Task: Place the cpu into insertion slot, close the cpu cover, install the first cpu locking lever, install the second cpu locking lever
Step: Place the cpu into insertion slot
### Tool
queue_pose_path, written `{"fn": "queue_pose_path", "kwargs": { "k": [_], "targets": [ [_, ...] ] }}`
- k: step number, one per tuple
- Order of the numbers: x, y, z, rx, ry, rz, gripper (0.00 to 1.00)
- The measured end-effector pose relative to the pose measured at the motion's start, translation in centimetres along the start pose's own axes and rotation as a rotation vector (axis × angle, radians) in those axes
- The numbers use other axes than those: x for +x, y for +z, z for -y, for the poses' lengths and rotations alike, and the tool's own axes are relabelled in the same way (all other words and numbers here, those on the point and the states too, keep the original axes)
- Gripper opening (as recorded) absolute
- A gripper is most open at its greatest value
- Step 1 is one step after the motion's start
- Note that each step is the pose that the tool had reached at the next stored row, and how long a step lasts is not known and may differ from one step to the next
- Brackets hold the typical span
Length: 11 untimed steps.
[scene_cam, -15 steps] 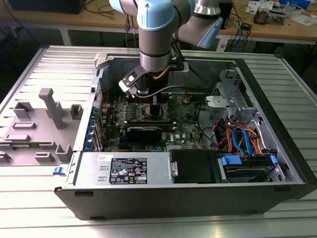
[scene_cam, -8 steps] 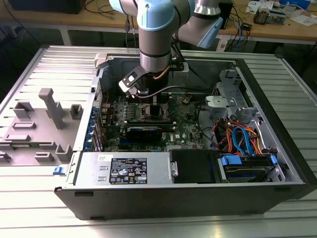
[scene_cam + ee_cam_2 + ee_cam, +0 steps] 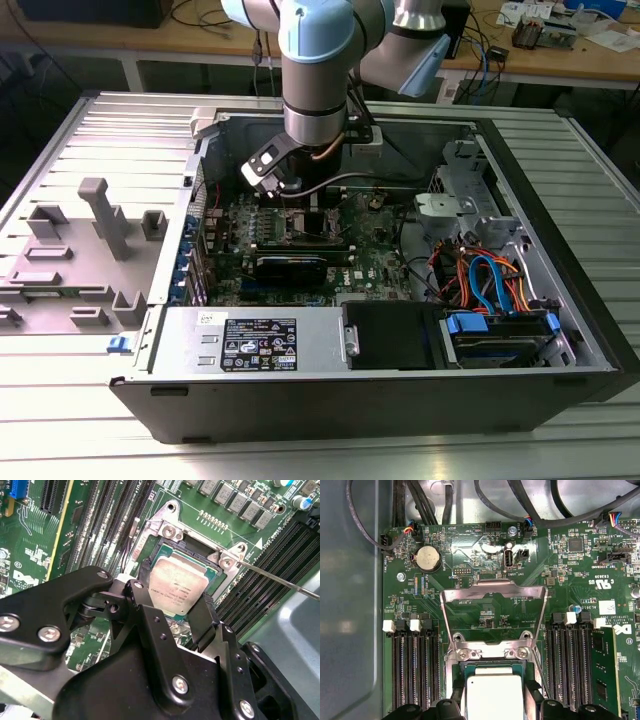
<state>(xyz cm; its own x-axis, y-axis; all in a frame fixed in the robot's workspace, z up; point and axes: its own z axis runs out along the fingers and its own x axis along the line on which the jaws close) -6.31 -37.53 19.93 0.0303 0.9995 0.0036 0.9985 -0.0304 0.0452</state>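
Note:
The cpu [image 3: 176,577], a flat square chip with a silver-grey top, sits between my gripper's [image 3: 176,588] black fingers [image 3: 206,611], level with the insertion slot [image 3: 196,546] and its dark frame. The fingers stand beside its two opposite edges. In the first wrist view the cpu [image 3: 492,689] lies within the slot [image 3: 492,665], with the gripper [image 3: 494,701] straddling it. The cpu cover [image 3: 492,593] stands swung up and open behind the socket. A thin wire locking lever [image 3: 280,578] sticks out beside the socket, unlatched. In the exterior view the gripper [image 3: 303,198] reaches down into the open computer case.
Long black memory slots [image 3: 415,672] flank the socket on both sides. A power supply [image 3: 260,345] and a drive bay with blue and orange cables [image 3: 490,290] line the case's near side. Grey fixture blocks [image 3: 95,225] stand on the table at the exterior view's left.

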Motion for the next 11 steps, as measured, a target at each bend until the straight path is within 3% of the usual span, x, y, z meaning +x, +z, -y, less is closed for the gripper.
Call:
{"fn": "queue_pose_path", "kwargs": {
  "k": [4,5,11],
  "targets": [
    [0.00,0.00,-0.01,0.0000,0.000,-0.0001,0.56],
    [0.00,0.00,-0.01,0.0000,0.000,0.0000,0.62],
    [0.03,0.01,-0.01,0.0000,0.000,0.0000,0.62]
  ]
}}
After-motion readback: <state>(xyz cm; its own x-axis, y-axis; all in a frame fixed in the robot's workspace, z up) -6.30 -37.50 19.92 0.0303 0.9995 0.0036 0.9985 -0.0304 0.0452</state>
